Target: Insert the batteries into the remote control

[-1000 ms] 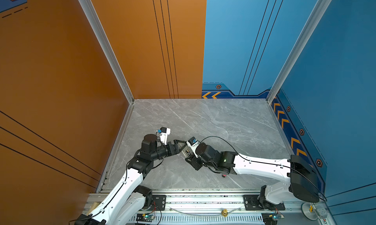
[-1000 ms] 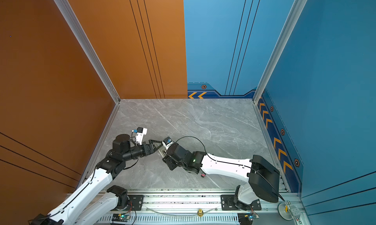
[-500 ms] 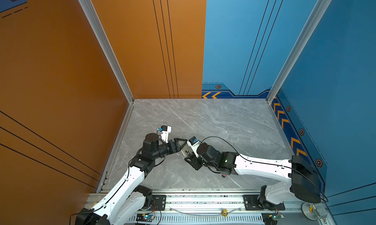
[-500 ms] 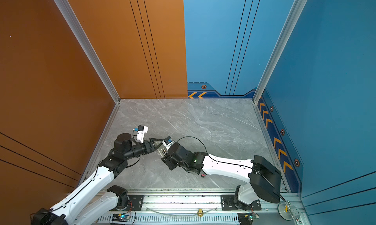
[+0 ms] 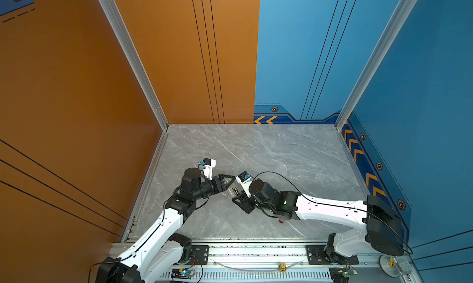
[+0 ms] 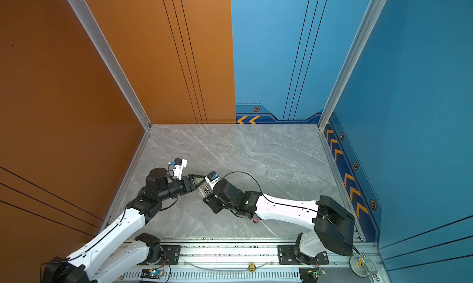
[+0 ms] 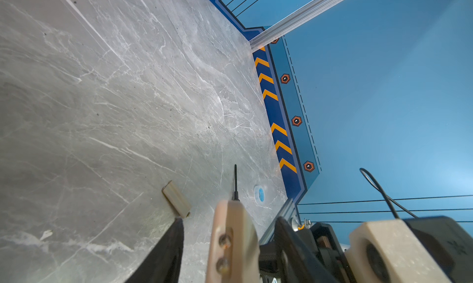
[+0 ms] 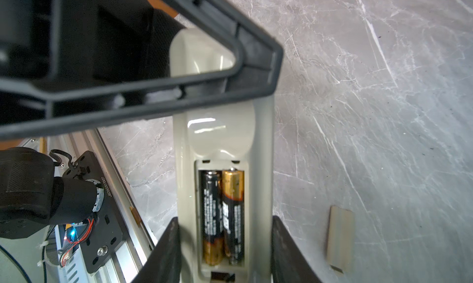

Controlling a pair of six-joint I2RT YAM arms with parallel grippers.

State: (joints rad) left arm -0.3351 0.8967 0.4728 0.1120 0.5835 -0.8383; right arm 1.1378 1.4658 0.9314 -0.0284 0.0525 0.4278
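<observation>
Both batteries (image 8: 222, 215) already lie side by side in the recess of the remote control (image 8: 222, 146), one with its gold end toward the far end of the handset and the other reversed, so the loading itself looks done. What seems left is the battery cover (image 8: 340, 239), a small beige slab that lies loose on the grey tabletop (image 8: 371, 102) just beside the handset. The right tool (image 8: 225, 253) has its two dark fingers pressed against the long sides of the remote, holding it back-up above the near left part of the tabletop. The left tool (image 7: 230, 243) brackets the far end of the remote; its fingers sit close on either side there, but whether they actually clamp it I cannot tell. In both top views the handset is partly covered by the two grippers, with its middle and the open recess showing. Whether the batteries are pushed fully home against their contacts is hard to judge. A thin black shaft (image 7: 235, 181) lies on the tabletop beyond, its handle hidden.
</observation>
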